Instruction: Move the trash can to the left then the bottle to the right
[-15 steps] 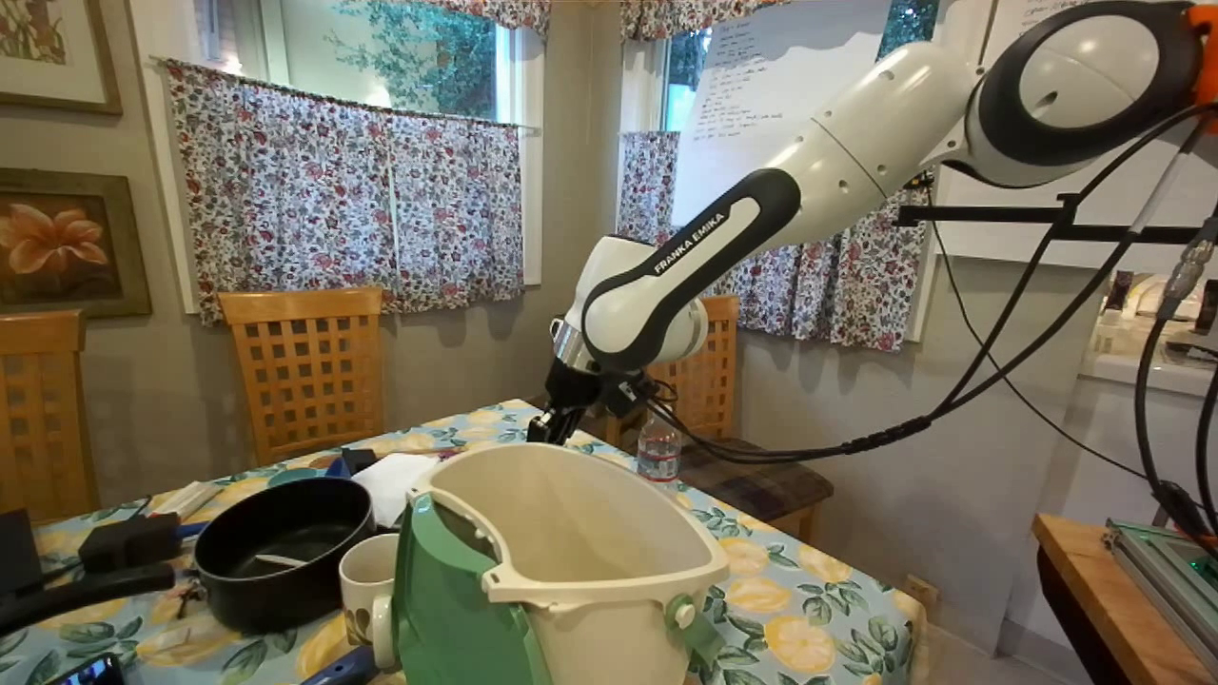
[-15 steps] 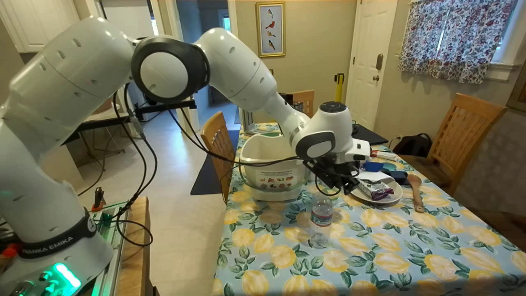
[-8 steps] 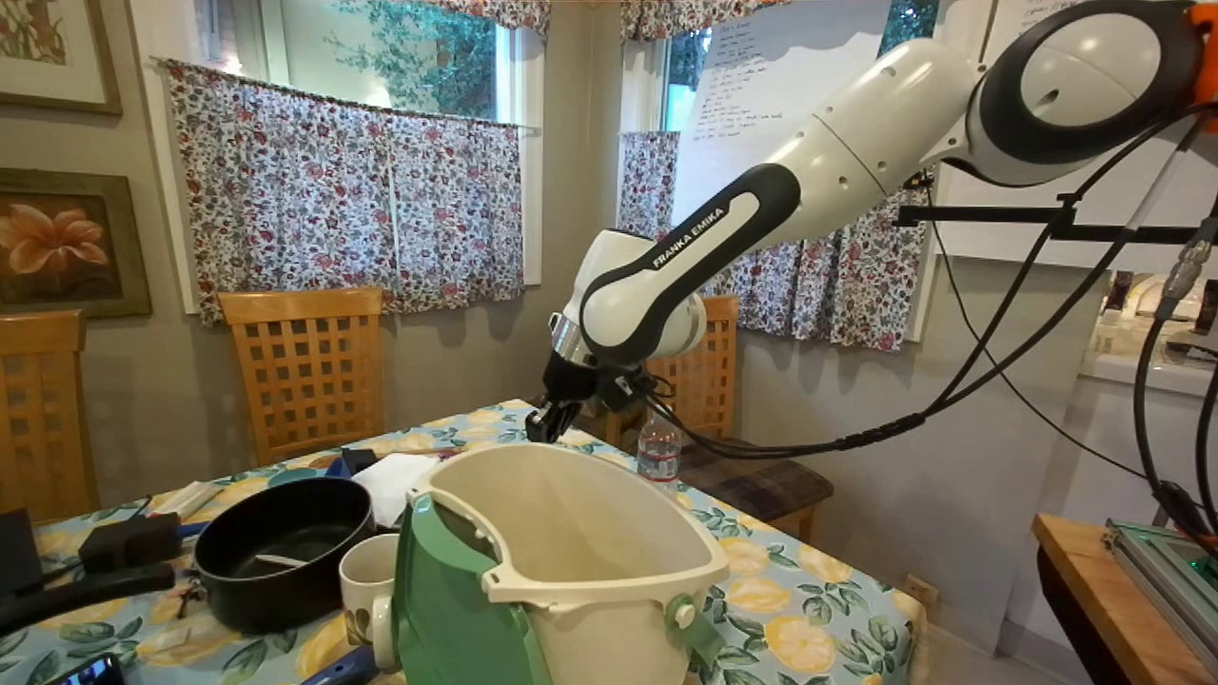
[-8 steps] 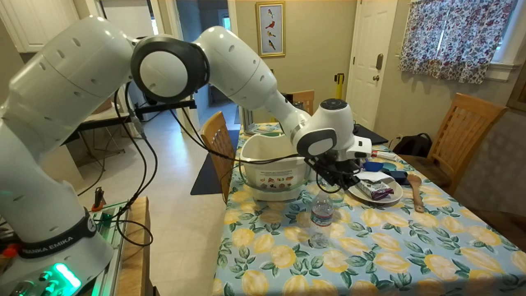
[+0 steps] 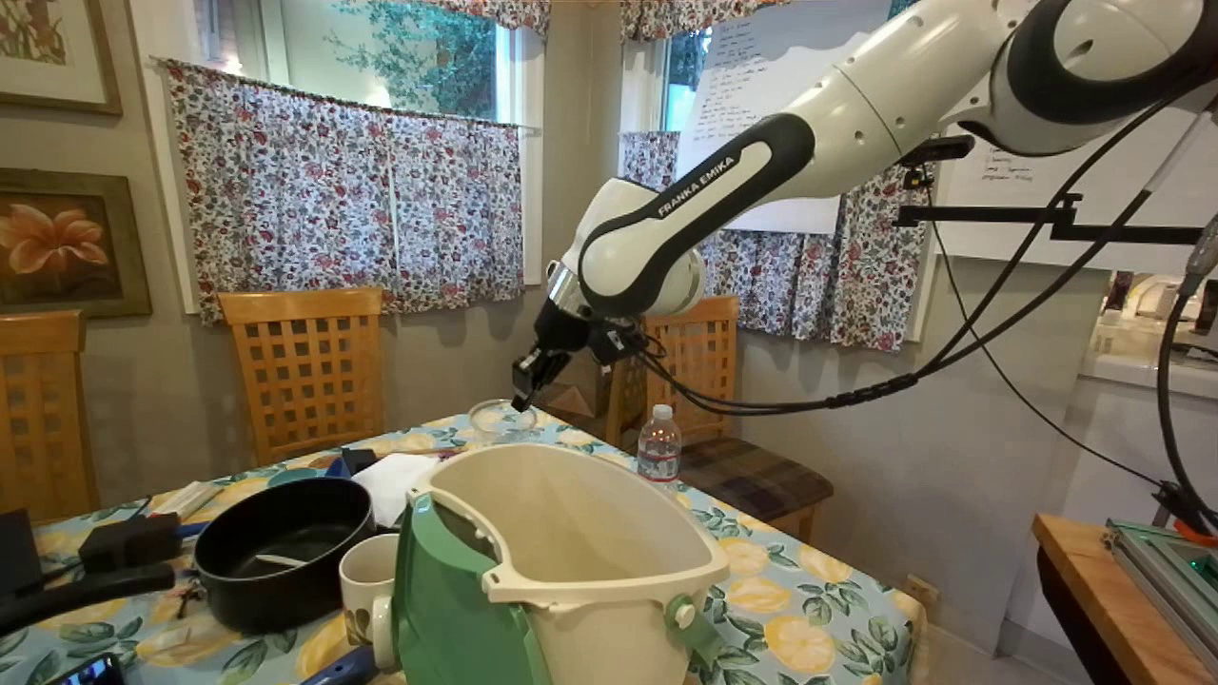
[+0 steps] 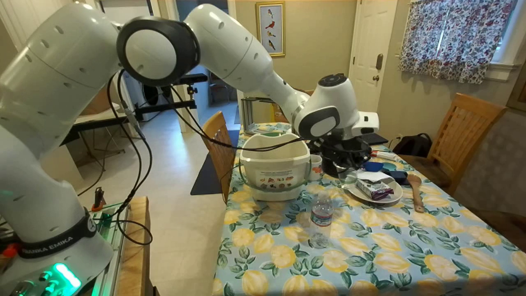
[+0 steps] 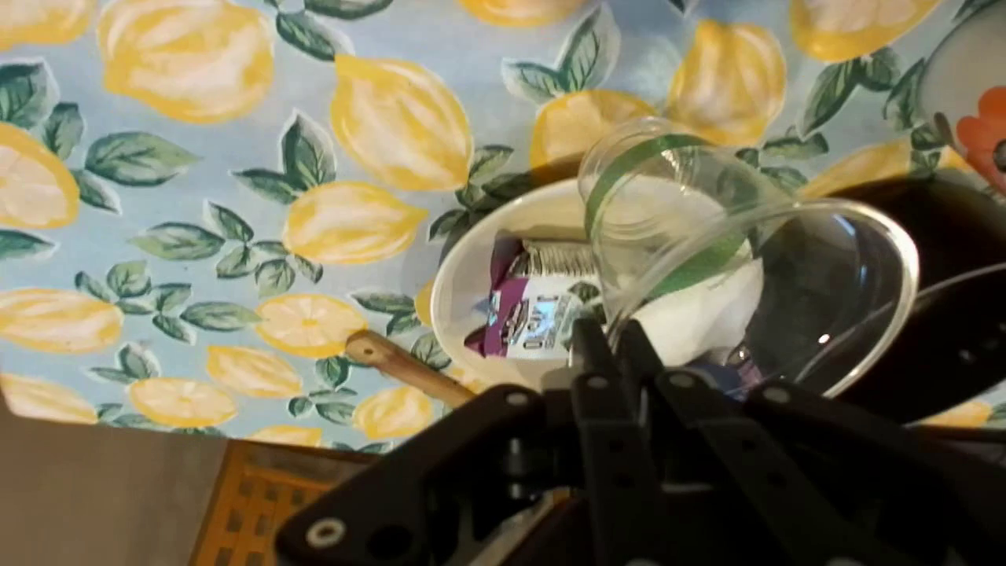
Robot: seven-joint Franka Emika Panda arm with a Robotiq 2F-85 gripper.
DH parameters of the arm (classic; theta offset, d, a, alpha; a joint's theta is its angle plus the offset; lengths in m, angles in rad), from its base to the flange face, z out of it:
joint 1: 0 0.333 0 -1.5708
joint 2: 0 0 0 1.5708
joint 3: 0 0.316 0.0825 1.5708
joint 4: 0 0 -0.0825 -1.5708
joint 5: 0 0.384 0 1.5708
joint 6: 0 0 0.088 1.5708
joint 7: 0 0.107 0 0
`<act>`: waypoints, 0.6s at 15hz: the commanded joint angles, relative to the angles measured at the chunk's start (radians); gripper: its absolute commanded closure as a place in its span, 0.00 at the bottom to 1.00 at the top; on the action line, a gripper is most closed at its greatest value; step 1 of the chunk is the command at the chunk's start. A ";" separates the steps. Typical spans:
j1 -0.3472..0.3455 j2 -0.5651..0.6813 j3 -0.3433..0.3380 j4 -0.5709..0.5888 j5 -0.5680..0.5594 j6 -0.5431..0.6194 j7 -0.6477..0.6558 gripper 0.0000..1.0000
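- fingers [image 7: 617,464]: narrow, pinching the rim of a green-banded clear cup [image 7: 707,244];
- plate [image 7: 452,303]: carries a wrapped bar [image 7: 542,318] and a white sheet [image 6: 372,176];
- black pan [image 5: 257,597]: holds a pale thing [image 5: 279,561], too small to name;
- trash can [image 5: 614,518]: upright on the surface [image 6: 411,250], white mug [image 5: 365,582] just beside it;
- bottle [image 6: 321,218]: upright on the surface, apart from the trash can.

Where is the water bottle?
In an exterior view, the bottle stands upright on the lemon tablecloth, right of the picture's middle, nearer the camera than the trash can to its left.
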 commanded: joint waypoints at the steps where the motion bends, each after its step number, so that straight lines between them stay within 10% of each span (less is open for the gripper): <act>1: 0.001 -0.145 0.011 -0.153 -0.006 0.090 0.001 0.98; 9: -0.080 -0.437 0.188 -0.446 0.058 0.083 -0.153 0.98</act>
